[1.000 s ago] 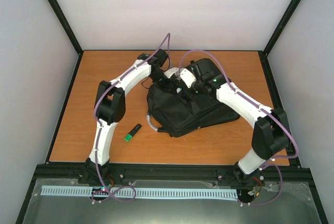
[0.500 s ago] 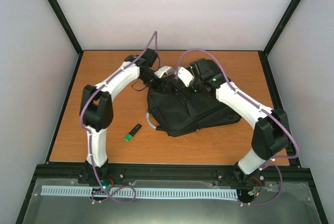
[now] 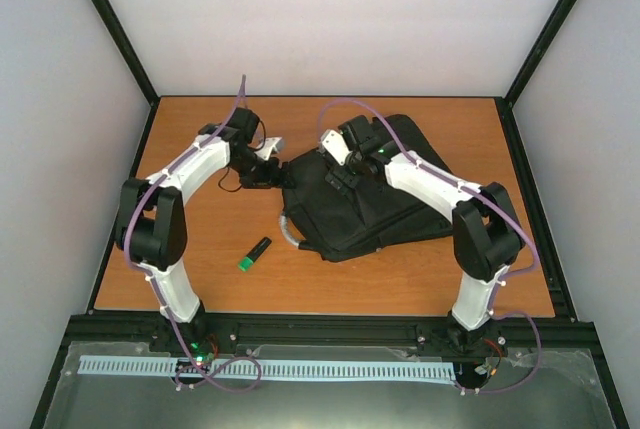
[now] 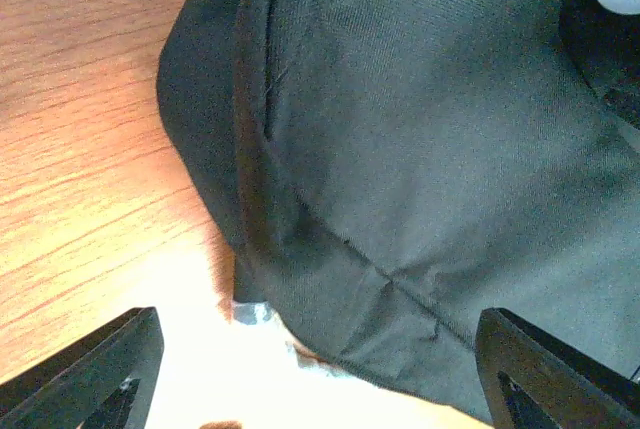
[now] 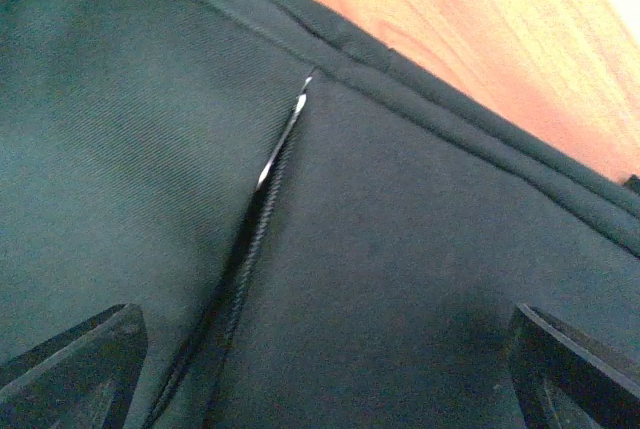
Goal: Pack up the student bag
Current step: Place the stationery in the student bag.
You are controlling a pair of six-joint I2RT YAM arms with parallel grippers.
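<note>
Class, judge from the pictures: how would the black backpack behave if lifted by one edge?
Probably floppy: the backpack lies flat and creased, so it would likely sag and fold. Its woven fabric looks grippy rather than slippery. Pushed, it would likely bunch, not roll.

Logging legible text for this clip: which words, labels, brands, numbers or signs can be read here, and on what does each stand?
No text can be read in any view.
student bag: plain black fabric in all three views, with no logo or print showing.
black stick with a green end: any label on it is too small to read.
</note>
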